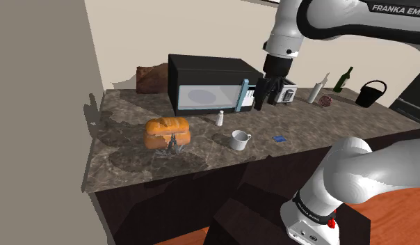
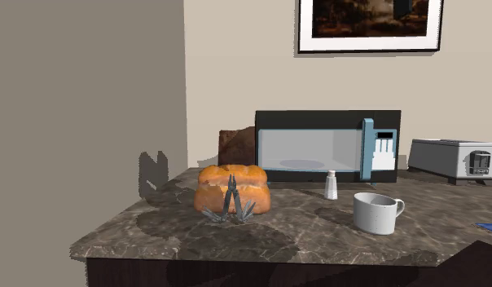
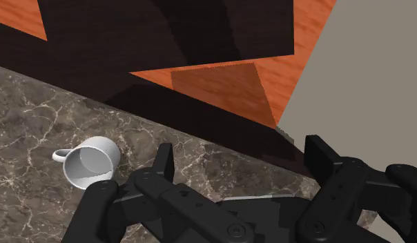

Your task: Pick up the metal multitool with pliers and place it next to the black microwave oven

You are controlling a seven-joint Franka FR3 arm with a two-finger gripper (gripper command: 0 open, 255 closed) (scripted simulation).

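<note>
The grey metal multitool [image 1: 172, 145] [image 2: 230, 200] stands on the marble counter with its pliers pointing up and its handles splayed, leaning on the front of an orange bread loaf [image 1: 167, 131] [image 2: 233, 186]. Behind it stands the black microwave [image 1: 208, 83] [image 2: 326, 147], which has a pale blue handle. My gripper [image 1: 263, 104] [image 3: 241, 160] hangs open and empty above the counter, before the microwave's right end in the shoulder view, far from the multitool. In the wrist view, the fingers [image 3: 164, 160] stand wide apart over the counter's front edge, near a white mug [image 3: 90, 163].
The white mug [image 1: 240, 139] [image 2: 376, 213] and a white shaker [image 1: 220, 117] [image 2: 331, 185] stand in front of the microwave. A toaster [image 1: 288, 90] [image 2: 452, 159], bottles [image 1: 343, 80], a black bucket [image 1: 370, 94] and a small blue item [image 1: 278, 138] lie further along. A wall closes the counter's left end.
</note>
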